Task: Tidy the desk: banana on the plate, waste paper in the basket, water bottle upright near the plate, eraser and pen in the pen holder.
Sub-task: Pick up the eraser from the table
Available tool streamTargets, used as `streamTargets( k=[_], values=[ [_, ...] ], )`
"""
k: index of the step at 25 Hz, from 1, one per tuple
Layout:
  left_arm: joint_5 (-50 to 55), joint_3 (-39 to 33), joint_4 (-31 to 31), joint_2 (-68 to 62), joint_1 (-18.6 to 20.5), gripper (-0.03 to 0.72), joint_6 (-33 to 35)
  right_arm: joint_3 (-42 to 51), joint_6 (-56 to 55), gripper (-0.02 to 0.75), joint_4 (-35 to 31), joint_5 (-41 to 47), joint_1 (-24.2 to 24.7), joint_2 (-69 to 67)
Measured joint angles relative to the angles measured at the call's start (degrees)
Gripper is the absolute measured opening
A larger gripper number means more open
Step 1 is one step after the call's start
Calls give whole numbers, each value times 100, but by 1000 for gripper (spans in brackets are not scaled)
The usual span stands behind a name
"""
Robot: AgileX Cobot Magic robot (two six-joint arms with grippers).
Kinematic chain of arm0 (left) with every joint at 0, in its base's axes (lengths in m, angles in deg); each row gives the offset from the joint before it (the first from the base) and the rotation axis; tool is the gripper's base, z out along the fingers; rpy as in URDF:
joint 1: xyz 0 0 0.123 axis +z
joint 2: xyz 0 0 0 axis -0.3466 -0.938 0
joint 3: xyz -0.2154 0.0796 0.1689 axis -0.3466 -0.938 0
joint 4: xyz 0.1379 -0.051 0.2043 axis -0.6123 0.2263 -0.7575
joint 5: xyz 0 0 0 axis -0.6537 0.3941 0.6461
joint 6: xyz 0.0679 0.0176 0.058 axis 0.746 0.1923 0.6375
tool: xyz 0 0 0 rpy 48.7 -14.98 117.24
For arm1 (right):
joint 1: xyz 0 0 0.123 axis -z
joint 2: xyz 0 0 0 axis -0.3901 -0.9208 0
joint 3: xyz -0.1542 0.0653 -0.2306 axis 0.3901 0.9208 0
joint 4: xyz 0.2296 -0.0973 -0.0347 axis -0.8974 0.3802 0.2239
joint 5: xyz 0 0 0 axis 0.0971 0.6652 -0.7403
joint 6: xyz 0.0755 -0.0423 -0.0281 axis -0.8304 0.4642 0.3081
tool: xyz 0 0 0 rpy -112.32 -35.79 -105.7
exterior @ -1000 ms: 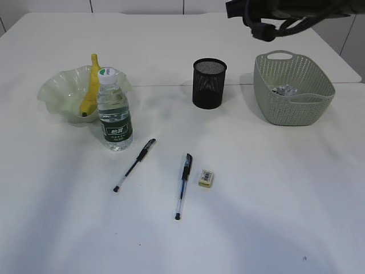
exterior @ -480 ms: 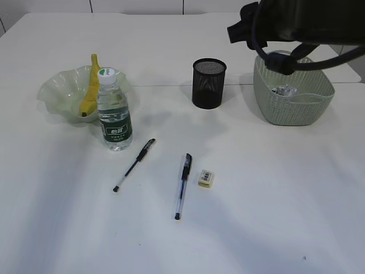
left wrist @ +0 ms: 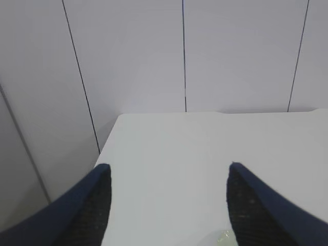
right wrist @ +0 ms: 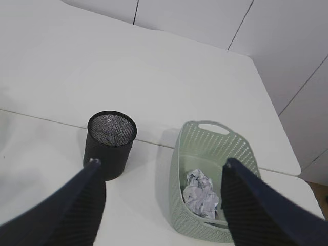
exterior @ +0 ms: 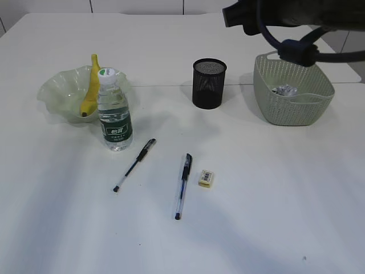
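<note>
The banana [exterior: 90, 85] lies in the green plate [exterior: 48, 91], and the water bottle [exterior: 114, 111] stands upright beside it. Two pens [exterior: 134, 165] [exterior: 182, 185] and the eraser [exterior: 206, 178] lie on the table. The waste paper [right wrist: 201, 193] sits inside the basket [right wrist: 177, 205], to the right of the black mesh pen holder [right wrist: 109, 143]. My right gripper [right wrist: 161, 161] hangs open and empty high above holder and basket. The left gripper [left wrist: 169, 165] is open and empty over the table's far edge, with a sliver of plate [left wrist: 221, 239] below it.
The right arm [exterior: 285, 17] crosses the top right of the exterior view above the basket [exterior: 268, 108]. A seam runs across the table behind the pen holder [exterior: 209, 83]. White wall panels stand beyond the table's far edge.
The right arm has shifted in the top right of the exterior view, still over the basket. Nothing on the table has moved.
</note>
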Motion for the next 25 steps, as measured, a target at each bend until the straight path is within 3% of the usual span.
streamTargets(
  k=[14,25],
  values=[
    [-291,-688,20,744,0,496,-23,1733,47,528,0,1141,-7,1467],
    [-291,-1322,31,1025,0,496,-23,2273,-683,528,0,753,-7,1540]
  ],
)
